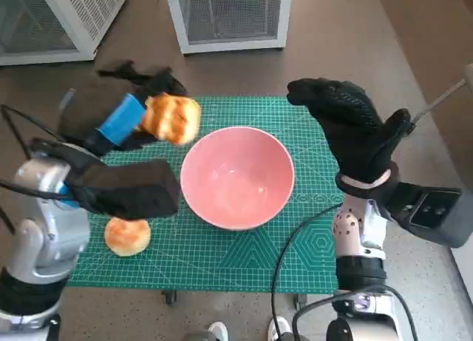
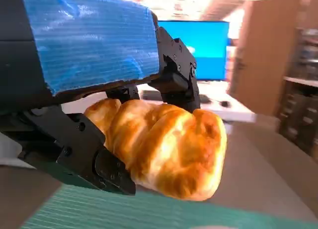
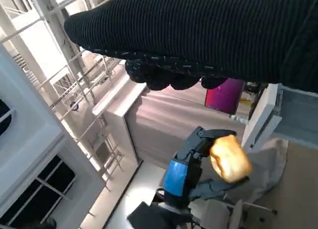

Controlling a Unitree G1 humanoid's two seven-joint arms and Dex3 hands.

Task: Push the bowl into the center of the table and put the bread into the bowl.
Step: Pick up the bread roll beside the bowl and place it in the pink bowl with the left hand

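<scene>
Near left, a second bun [image 1: 127, 236] sits on the green mat [image 1: 222, 252]. Bowl [image 1: 238, 177] sits mid-mat. Above its far-left rim, the left hand [image 1: 122, 119] pinches the bread [image 1: 171, 119] by one end — soft, light, likely squashable, so a gentle grip on its flanks suits. Right hand [image 1: 355, 130] hovers far right, fingers spread, holding nothing.

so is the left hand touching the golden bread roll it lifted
Touching. The left wrist view shows the left hand with black fingers pressed against the golden bread roll.
</scene>
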